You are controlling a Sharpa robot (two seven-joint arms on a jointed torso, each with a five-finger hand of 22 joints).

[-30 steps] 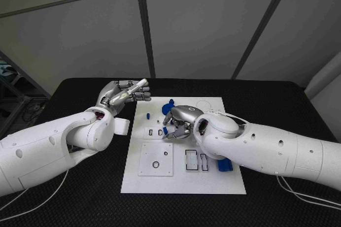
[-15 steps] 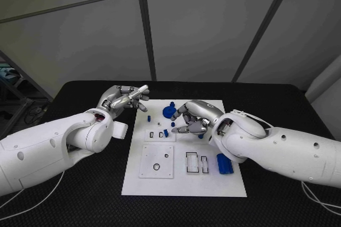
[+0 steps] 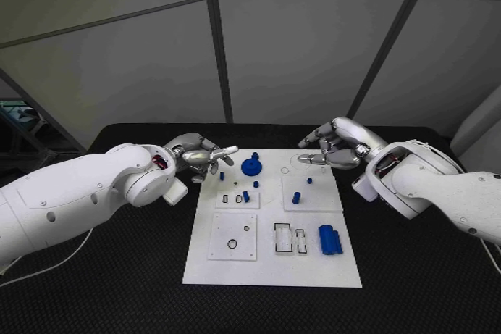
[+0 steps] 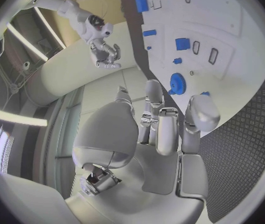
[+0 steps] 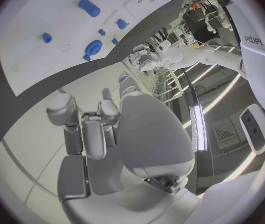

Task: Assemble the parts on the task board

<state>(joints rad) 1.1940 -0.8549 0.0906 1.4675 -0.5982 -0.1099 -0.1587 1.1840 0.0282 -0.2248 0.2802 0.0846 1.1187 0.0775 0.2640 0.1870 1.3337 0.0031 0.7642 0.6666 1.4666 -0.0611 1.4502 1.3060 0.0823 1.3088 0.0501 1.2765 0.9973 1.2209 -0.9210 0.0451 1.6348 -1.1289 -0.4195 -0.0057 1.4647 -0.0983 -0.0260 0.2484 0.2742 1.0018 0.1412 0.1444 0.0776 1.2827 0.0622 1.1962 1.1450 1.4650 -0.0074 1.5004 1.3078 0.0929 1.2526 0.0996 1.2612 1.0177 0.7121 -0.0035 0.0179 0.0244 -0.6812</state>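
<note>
Glossy white arms (image 3: 73, 196), silver-fingered hands (image 3: 203, 155)

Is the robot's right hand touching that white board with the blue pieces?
Apart. In the head view the right hand hangs beyond the far right corner of the task board, fingers lifted off it and holding nothing.

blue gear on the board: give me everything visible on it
The blue gear is a round toothed wheel with a raised hub on top, plastic by the look. It lies flat near the far edge of the white task board, toward the robot's left side. Nothing touches it: the left hand hangs beside it just off the board's edge, apart from it. The left wrist view shows its teeth plainly.
</note>
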